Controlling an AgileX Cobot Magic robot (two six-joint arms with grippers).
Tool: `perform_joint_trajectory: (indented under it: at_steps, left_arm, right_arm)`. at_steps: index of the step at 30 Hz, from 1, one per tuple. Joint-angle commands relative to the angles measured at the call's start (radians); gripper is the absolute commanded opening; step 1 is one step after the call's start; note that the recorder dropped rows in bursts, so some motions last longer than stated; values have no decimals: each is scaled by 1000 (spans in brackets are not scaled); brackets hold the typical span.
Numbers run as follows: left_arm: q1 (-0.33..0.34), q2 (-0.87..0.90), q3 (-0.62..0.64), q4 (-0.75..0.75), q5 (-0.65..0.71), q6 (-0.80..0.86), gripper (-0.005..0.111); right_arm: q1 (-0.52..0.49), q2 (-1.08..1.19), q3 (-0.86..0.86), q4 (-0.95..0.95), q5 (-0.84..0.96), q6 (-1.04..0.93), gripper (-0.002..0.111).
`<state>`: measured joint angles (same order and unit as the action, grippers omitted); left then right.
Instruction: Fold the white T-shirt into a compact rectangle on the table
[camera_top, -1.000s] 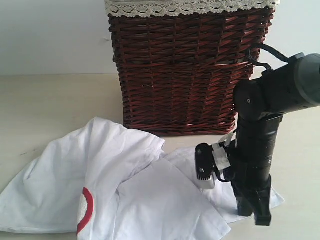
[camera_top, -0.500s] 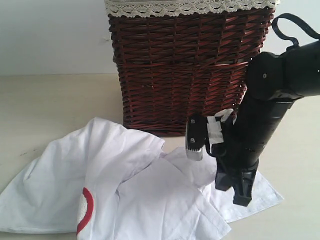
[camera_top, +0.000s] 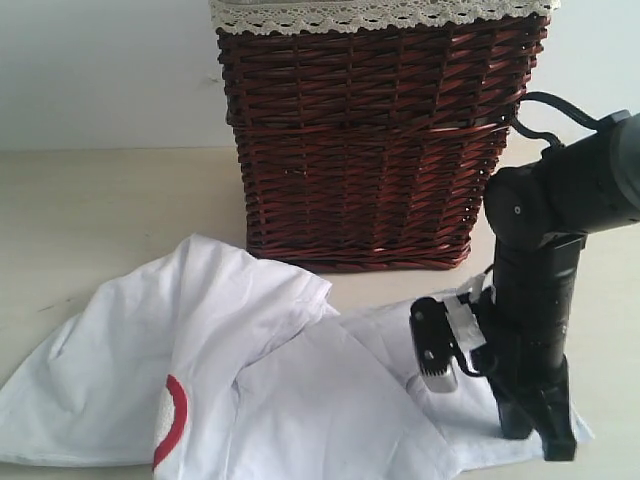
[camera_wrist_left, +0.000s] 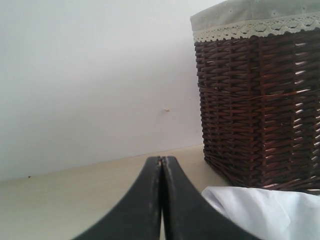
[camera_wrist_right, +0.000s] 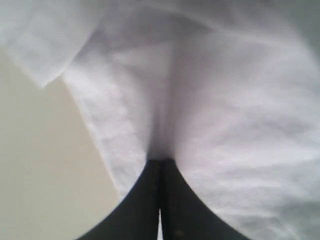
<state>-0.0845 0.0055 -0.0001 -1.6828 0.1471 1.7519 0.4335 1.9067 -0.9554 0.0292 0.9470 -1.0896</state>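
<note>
The white T-shirt (camera_top: 250, 350) lies crumpled and spread on the table (camera_top: 100, 200) in front of the basket, with a curved edge of its red patch (camera_top: 172, 420) showing near the front. My right gripper (camera_top: 545, 440) is shut and points down onto the shirt's right-hand flap. In the right wrist view its tips (camera_wrist_right: 161, 161) touch the white fabric (camera_wrist_right: 225, 115), where a shaded crease runs into them; no cloth shows between the fingers. My left gripper (camera_wrist_left: 161, 159) is shut and empty, well above the bare table, with an edge of the shirt (camera_wrist_left: 265, 210) beside it.
A tall dark brown wicker basket (camera_top: 360, 140) with cream lace trim stands at the back of the table, just behind the shirt; it also shows in the left wrist view (camera_wrist_left: 260, 110). A pale wall rises behind it. Bare table lies left of the basket.
My right arm rose toward the basket half a second ago, then came back down and further right. The shirt's right flap now reaches further toward the front right.
</note>
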Motion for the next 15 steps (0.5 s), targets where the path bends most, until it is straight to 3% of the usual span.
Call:
perform_joint_trajectory:
  at_steps: [1,9,15]
  left_arm:
    - [-5,-6,0,-1,3,-1,0]
    - [-5,-6,0,-1,3,0,0]
    - [-5,-6,0,-1,3,-2,0]
  right_arm:
    - [-4,1,43,-2,123,-79,0]
    - [-4,-109,71,100,216,-197,0]
    - [-4,-262,71,310,102,-217,2]
